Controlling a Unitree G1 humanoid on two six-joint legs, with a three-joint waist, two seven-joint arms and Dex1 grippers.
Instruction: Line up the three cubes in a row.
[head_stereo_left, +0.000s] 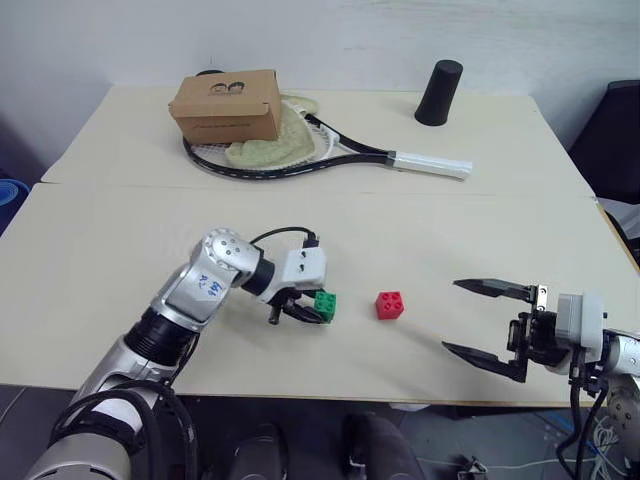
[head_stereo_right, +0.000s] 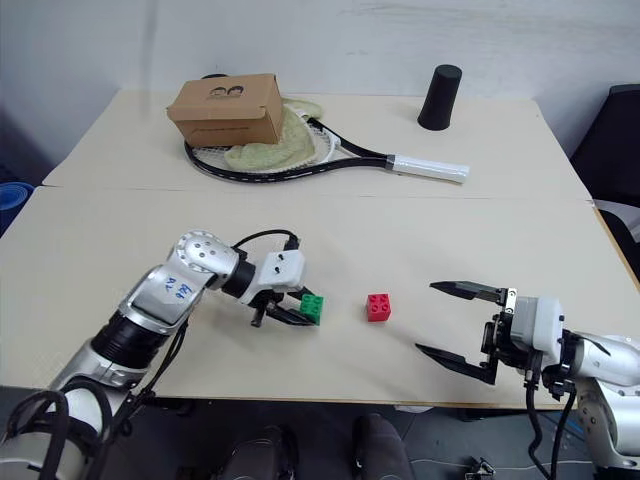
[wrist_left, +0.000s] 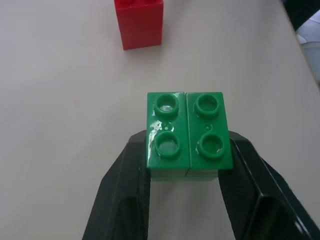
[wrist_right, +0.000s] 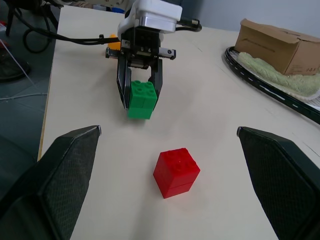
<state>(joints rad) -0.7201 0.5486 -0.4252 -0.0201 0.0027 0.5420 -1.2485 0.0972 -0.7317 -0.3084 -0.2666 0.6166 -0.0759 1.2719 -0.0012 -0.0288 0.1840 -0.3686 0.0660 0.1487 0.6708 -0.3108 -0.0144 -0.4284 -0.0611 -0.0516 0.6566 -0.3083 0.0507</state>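
Left gripper (head_stereo_left: 303, 313): jaws clamped on the green cube (head_stereo_left: 325, 305), one black finger on each side, angled down toward the table (head_stereo_left: 120, 250)
Green cube: studs up, held between the left jaws at the table's near middle, just left of the red cube (head_stereo_left: 390, 305); contact with the table surface not discernible
Red cube: resting free on the table between the two grippers, near the green cube but apart from it
Orange-yellow cube (wrist_right: 114, 42): small patch of it seen in the right wrist view behind the left gripper, on the table
Right gripper (head_stereo_left: 493, 325): jaws spread wide, holding nothing, pointing level toward the red cube from the right, well apart from it
Cardboard box (head_stereo_left: 227, 105): brown, at the far left of the table, sitting over the head of the racket (head_stereo_left: 320, 150)
Racket: black frame, white grip pointing right, lying flat at the far side
Cloth (head_stereo_left: 275, 140): pale green, lying on the racket head beside the box
Black cup (head_stereo_left: 438, 93): upside down at the far right, apart from everything else
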